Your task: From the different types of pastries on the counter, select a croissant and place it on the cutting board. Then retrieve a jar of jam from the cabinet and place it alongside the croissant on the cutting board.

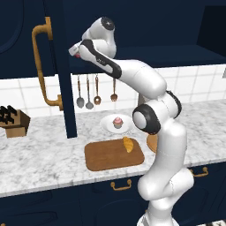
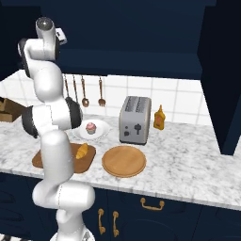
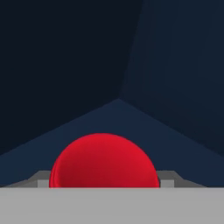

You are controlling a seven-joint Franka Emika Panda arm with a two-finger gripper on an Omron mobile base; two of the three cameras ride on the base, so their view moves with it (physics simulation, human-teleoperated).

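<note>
My gripper (image 3: 105,180) reaches into the open navy cabinet (image 3: 65,65), level with the shelf. The jar of jam (image 3: 104,159) shows its red lid between my fingertips (image 3: 43,178), one close on each side; I cannot tell whether they touch it. From the left base, the hand (image 1: 76,51) sits at the shelf edge beside the open door (image 1: 66,88) with its brass handle (image 1: 41,66). The croissant (image 1: 128,144) lies on the cutting board (image 1: 106,158) on the counter (image 1: 44,150). A pink cupcake (image 1: 117,122) stands on a white plate behind the board.
A toaster (image 2: 135,120) and a yellow bottle (image 2: 159,117) stand at the back right. A round wooden plate (image 2: 124,160) lies right of the board. A knife block (image 1: 13,121) sits far left, and utensils (image 1: 88,92) hang on the tiled wall.
</note>
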